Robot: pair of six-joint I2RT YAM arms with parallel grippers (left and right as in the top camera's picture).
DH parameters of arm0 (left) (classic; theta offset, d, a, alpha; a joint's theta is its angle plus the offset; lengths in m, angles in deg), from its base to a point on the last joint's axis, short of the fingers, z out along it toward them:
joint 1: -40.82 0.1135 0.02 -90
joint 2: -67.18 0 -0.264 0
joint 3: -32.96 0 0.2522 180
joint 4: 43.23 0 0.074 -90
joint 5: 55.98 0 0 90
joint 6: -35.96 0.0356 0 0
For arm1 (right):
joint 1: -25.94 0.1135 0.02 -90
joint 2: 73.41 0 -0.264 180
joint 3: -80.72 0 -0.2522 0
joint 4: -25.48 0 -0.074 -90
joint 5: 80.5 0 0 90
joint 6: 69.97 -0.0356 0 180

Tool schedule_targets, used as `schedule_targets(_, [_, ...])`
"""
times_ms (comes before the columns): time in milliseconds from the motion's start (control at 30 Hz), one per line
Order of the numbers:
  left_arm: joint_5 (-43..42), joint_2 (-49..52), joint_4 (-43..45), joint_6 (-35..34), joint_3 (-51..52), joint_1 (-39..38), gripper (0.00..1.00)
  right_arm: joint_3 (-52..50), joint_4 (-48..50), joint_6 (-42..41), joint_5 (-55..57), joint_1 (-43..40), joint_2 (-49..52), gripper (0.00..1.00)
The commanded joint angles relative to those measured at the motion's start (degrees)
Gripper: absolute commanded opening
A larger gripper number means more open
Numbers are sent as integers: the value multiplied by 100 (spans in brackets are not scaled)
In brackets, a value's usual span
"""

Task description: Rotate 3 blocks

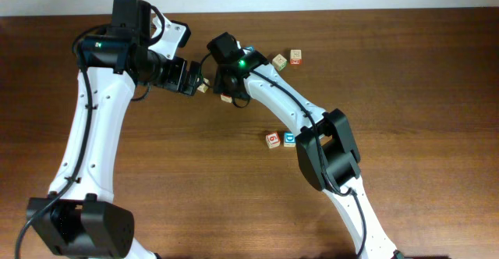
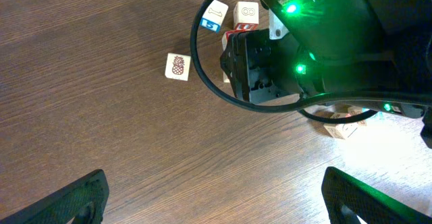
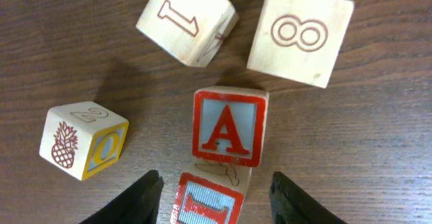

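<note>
Currently find red-printed cube (image 1: 272, 140) just beside blue-printed cube (image 1: 289, 139) at mid-table, by right arm's elbow. Find third, red-framed cube (image 3: 210, 207), between fingertips of right gripper (image 3: 217, 198), just beside A cube (image 3: 228, 127) (jaws half spread, clear of both sides, gripping nothing). Note left gripper (image 2: 216, 197) spread wide, empty, pineapple cube (image 2: 178, 67) ahead.

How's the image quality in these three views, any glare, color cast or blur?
Overhead view: even light, sharp, no glare on the table. Left wrist view: green lamps tint the right arm, and white glare washes out the wood at lower right. Right wrist view: the A block is crisp; the right tool is dark and soft-edged.
</note>
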Motion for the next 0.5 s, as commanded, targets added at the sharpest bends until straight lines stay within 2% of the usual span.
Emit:
schedule_targets(0, [-66,-11,-7,92,-127,-7,99,-22,-33,-57,177,57,98,43])
schedule_targets(100, [-66,-11,-7,92,-127,-7,99,-46,-107,-55,199,136,101,39])
schedule_targets(400, [-66,-11,-7,92,-127,-7,99,-52,-44,162,201,138,225,37])
schedule_targets(467, [-68,-11,-7,92,-127,-7,99,-52,-68,186,199,133,225,24])
